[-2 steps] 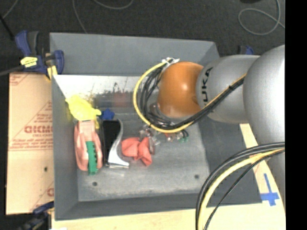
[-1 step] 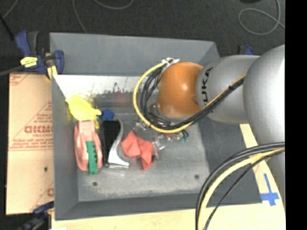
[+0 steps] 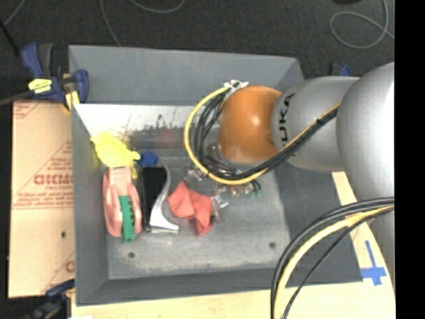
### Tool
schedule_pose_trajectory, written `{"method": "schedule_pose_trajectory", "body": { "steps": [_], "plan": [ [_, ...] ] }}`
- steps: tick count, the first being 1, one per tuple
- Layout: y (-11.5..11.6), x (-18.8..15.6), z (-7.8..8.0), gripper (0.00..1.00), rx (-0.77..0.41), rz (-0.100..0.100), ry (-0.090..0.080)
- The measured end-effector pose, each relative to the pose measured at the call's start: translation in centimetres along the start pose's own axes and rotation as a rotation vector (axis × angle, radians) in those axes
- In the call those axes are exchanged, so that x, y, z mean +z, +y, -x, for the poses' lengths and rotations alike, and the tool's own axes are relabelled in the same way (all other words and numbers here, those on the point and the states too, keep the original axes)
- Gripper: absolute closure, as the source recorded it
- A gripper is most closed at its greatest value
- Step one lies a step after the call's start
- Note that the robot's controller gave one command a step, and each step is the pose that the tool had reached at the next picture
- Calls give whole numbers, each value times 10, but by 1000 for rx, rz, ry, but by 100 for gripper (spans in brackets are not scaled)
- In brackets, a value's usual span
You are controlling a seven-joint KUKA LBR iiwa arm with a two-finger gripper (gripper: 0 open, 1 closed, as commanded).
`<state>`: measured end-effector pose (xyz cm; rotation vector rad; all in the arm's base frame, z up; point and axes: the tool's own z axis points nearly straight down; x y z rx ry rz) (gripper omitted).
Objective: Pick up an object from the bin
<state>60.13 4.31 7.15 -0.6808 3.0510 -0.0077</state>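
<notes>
Trouble may come from the red crumpled thing [image 3: 189, 206] just left of the claw [image 3: 211, 195]: it looks soft and could slip out when squeezed. The black and silver thing [image 3: 158, 201] further left sits close and might get bumped. I cannot tell if the claw is open or closed.
</notes>
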Motion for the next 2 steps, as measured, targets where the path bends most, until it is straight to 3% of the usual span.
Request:
{"method": "schedule_pose_trajectory", "body": {
  "steps": [1, 2],
  "plan": [
    [7, -1, -2, 100, -160, -1, -3],
    [7, -1, -2, 100, -160, -1, -3]
  ]
}}
